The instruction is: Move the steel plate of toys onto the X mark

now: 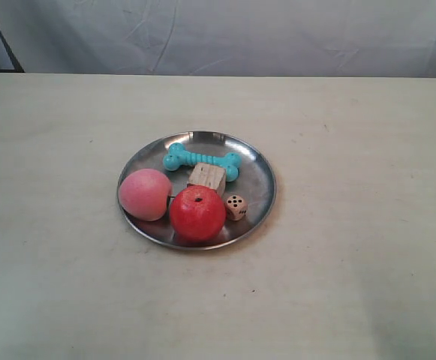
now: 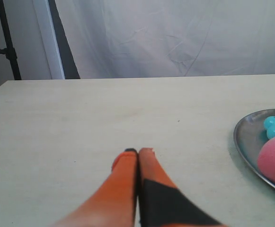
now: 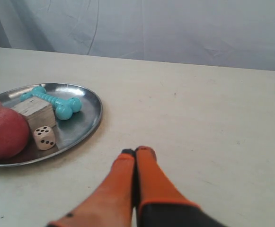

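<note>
Currently I'm holding left pincer (image 2: 138, 152) and right pincer (image 3: 137, 151) clenched, empty — I'm fearing tilting the steel plate (image 1: 259, 187) sends the pink ball (image 1: 145, 194) rolling off.

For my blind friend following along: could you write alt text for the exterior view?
A round steel plate sits on a cream table, holding a turquoise bone, a wooden cube, a pink ball, a red apple and a small dotted die. Grey cloth hangs behind the table.
</note>
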Robot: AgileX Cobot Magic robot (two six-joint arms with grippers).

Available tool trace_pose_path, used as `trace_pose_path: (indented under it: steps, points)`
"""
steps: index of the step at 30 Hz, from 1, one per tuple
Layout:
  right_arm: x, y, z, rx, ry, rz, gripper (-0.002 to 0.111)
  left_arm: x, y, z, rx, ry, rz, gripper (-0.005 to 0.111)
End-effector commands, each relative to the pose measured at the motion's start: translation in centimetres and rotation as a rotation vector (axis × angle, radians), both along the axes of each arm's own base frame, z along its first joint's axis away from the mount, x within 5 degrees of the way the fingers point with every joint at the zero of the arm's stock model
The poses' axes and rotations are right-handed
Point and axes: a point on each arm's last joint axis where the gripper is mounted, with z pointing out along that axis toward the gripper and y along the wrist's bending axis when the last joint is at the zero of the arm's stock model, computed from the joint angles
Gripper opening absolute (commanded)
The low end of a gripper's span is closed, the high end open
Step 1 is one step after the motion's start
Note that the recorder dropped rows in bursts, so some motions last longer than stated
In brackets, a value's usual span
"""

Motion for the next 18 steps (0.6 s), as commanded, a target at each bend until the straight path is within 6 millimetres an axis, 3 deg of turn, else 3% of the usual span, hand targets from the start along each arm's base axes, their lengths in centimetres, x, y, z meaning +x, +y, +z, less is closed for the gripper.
trace_pose_path:
  steps: [1, 18]
  points:
    - [-0.03, -0.03, 0.05, -0.006, -0.015, -0.002, 0.0, -0.01, -0.01, -0.07, 0.0, -0.006, -0.001, 0.0]
    - [-0.03, -0.01, 0.05, 0.002, -0.014, -0.002, 0.0, -0.01, -0.01, -0.07, 0.0, -0.006, -0.001, 0.0]
